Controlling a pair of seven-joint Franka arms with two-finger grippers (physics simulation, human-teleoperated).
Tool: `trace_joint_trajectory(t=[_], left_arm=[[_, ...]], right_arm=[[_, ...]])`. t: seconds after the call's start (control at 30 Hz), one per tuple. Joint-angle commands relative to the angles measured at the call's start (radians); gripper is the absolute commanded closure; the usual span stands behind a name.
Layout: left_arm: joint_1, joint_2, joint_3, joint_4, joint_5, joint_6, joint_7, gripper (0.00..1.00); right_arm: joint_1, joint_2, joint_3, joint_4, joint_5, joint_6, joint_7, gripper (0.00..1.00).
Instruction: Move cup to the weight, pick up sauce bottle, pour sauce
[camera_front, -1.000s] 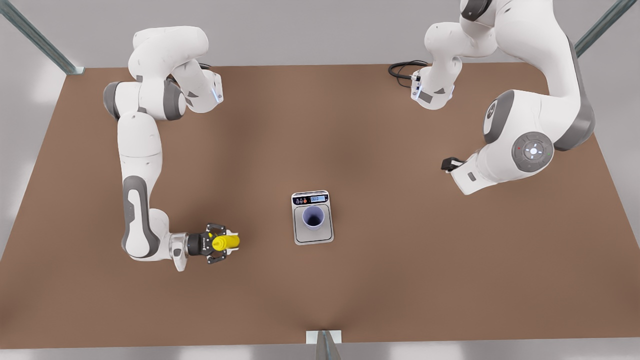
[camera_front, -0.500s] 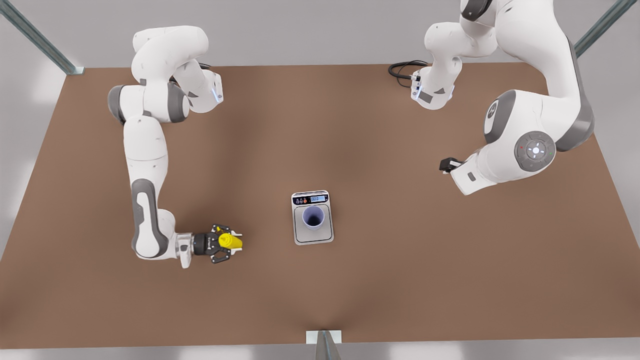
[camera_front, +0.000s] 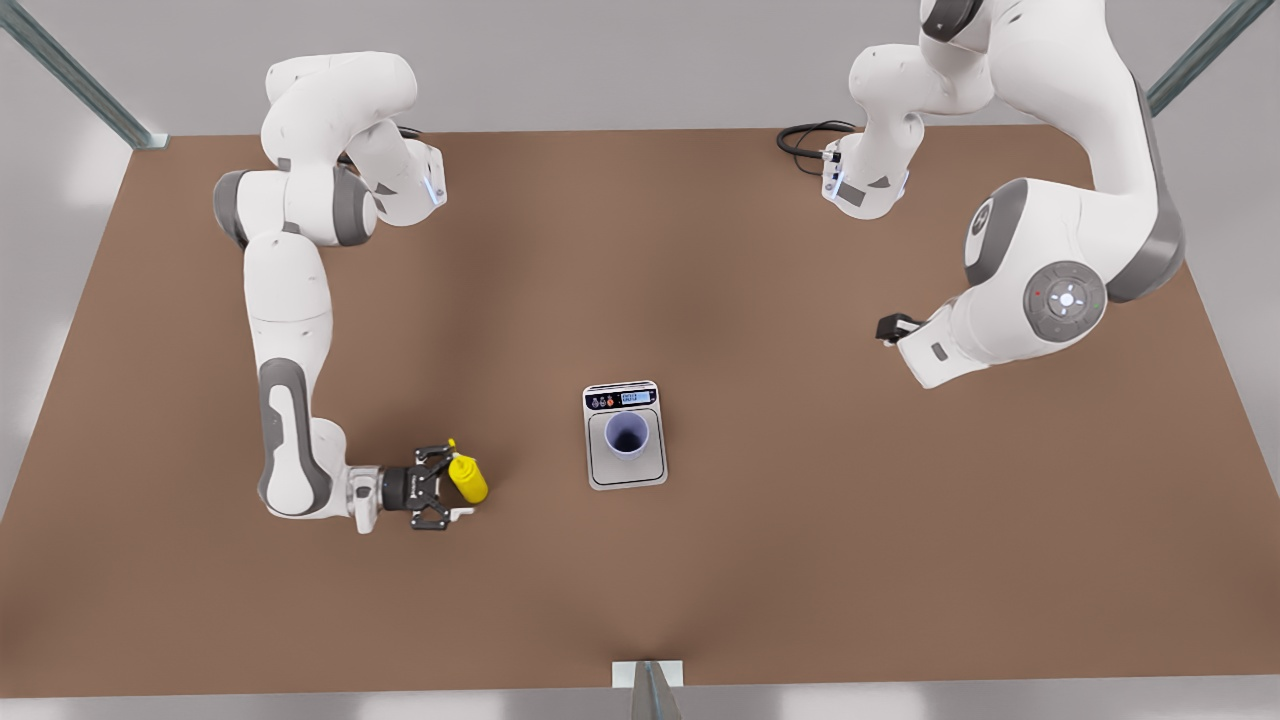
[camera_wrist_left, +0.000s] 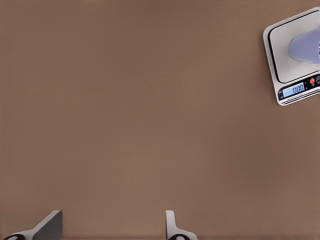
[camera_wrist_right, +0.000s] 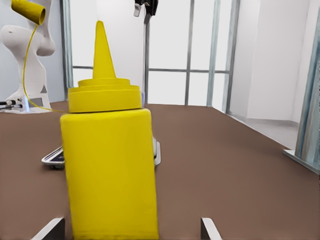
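Front view: the cup (camera_front: 626, 436) stands on the weight (camera_front: 625, 473). Well off toward that view's left, the right gripper (camera_front: 446, 489) has its jaws spread around the bottle (camera_front: 467, 479). The left gripper (camera_front: 886, 329), jaws spread, waits high, well off toward the view's right.

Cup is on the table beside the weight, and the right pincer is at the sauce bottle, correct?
No: the front view shows the cup standing on the weight's plate, not beside it. The right pincer is at the sauce bottle, open; the left pincer waits open above the table.
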Motion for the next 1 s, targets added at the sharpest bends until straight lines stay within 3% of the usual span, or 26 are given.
trace_joint_trajectory(t=[0.0,0.57,0.87,0.9,0.97], left_arm=[[0.0,-0.001,0.0,0.001,0.001,-0.001,-0.001,0.0],[-0.002,-0.001,-0.007,0.001,0.002,-0.001,-0.001,0.0],[0.0,-0.001,-0.008,0.001,0.002,0.004,-0.013,0.0],[0.0,-0.001,-0.008,0.001,0.002,0.004,-0.015,0.0],[0.0,-0.001,-0.008,0.001,0.002,0.004,-0.015,0.0]], right_arm=[[-0.003,-0.001,0.001,0.0,-0.002,-0.006,-0.075,0.0],[-0.06,0.0,0.0,0.0,-0.031,-0.058,-0.093,0.0],[-0.206,0.016,0.0,0.008,-0.169,-0.159,-0.119,0.0],[-0.217,0.006,-0.025,0.029,-0.219,-0.164,-0.095,0.0],[-0.215,-0.033,-0.106,0.12,-0.478,-0.165,0.36,0.0]])
